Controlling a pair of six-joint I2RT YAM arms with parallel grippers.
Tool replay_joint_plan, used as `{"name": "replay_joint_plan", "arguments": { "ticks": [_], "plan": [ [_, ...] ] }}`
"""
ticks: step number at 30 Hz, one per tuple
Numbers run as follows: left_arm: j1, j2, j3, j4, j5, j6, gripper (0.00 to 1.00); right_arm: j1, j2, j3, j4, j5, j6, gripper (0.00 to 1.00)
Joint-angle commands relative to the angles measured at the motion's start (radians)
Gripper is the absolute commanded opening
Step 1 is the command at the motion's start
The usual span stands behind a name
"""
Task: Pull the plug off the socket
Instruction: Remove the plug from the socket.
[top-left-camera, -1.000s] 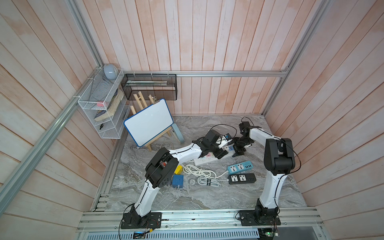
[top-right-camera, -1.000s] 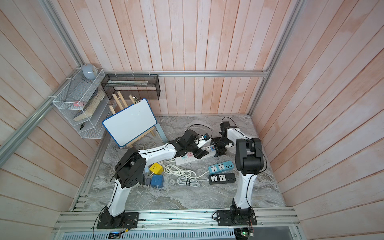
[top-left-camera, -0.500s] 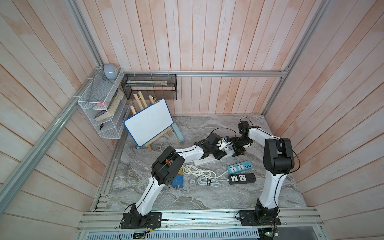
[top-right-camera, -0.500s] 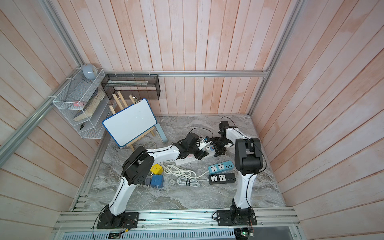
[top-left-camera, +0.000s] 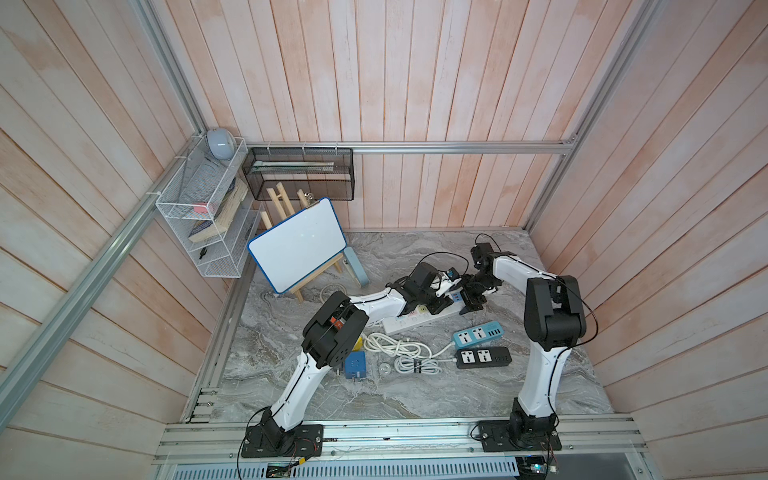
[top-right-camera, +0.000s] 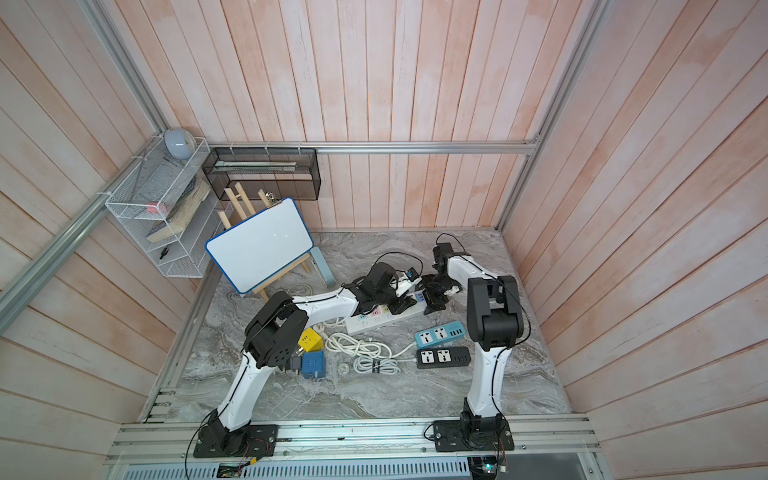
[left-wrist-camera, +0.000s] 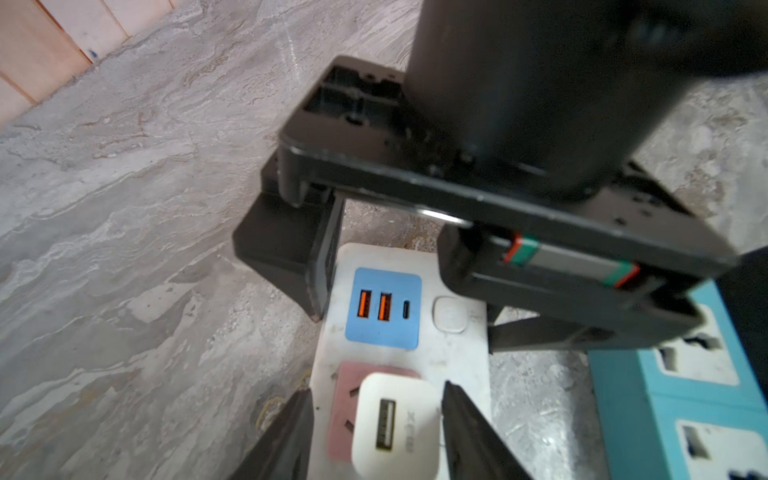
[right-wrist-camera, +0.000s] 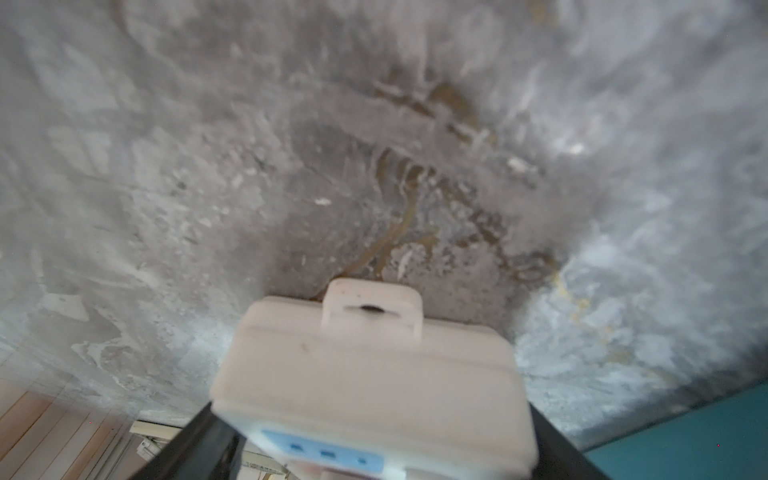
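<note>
Jaws closing on plug (left-wrist-camera: 395, 424), pull next
The left gripper (left-wrist-camera: 376, 390) has narrowed around it, not quite gripping; it sits in the power strip (left-wrist-camera: 453, 357), toward the worktop's (top-left-camera: 374, 399) far edge. The right gripper (left-wrist-camera: 403, 332) clamps that strip.

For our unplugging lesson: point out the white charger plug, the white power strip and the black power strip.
white charger plug (left-wrist-camera: 415, 399), left wrist view, on its top face
white power strip (left-wrist-camera: 449, 357), left wrist view, on bare white casing
black power strip (top-left-camera: 483, 358), in a top view, middle of its top face
</note>
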Motion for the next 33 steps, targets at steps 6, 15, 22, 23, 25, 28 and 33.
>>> {"name": "replay_joint_plan", "arguments": {
  "ticks": [6,15,22,23,25,28,33],
  "plan": [
    [0.006,0.026,0.019,0.018,0.067,-0.007,0.42,0.036,0.075,-0.041,-0.028,-0.017,0.001,0.00],
    [0.011,-0.001,0.017,0.021,0.068,0.023,0.01,0.036,0.071,-0.044,-0.024,-0.013,0.008,0.00],
    [0.015,-0.020,0.017,0.020,0.069,0.041,0.00,0.036,0.070,-0.046,-0.023,0.001,0.018,0.00],
    [0.015,-0.024,0.019,0.021,0.069,0.042,0.00,0.035,0.071,-0.046,-0.023,0.002,0.019,0.00],
    [0.016,-0.032,0.023,0.021,0.065,0.049,0.00,0.036,0.071,-0.045,-0.025,0.010,0.021,0.00],
    [0.017,-0.042,0.032,0.021,0.060,0.064,0.00,0.034,0.071,-0.044,-0.025,0.016,0.024,0.00],
    [0.017,-0.056,0.042,0.020,0.053,0.075,0.00,0.028,0.081,-0.031,-0.037,0.035,0.024,0.00]
  ]
}}
